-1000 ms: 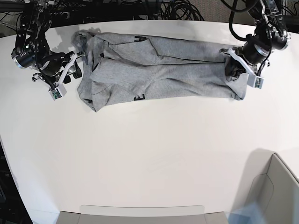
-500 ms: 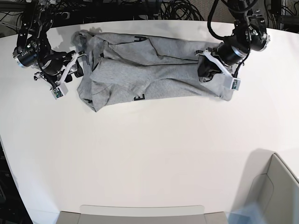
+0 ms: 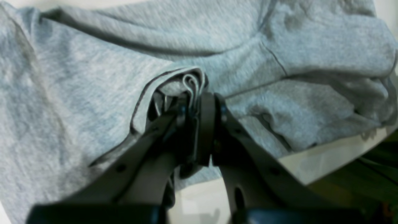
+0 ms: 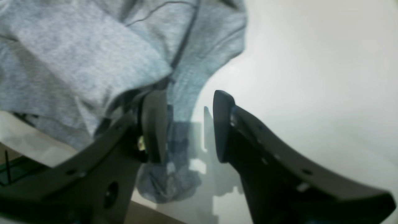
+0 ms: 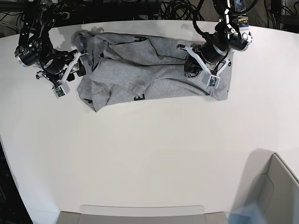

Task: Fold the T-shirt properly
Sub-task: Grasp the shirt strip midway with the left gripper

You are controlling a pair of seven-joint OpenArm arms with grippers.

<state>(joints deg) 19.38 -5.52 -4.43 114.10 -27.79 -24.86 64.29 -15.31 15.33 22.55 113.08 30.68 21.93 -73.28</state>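
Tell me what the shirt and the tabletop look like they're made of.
T-shirt: soft knit, probably cotton jersey, matte heather grey; flecked weave and limp folds show in the left wrist view. Table: smooth white hard surface, likely laminate; faint sheen mirrors the right end effector in the wrist view.

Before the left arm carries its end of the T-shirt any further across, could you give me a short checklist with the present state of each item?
1. Left gripper shut on a bunched edge of the T-shirt: ok.
2. All layers caught in that pinch: cannot tell.
3. Right gripper open, nothing between its jaws: ok.
4. T-shirt lying flat and smooth: not ok, creased and bunched.
5. White table bare in front of the T-shirt: ok.
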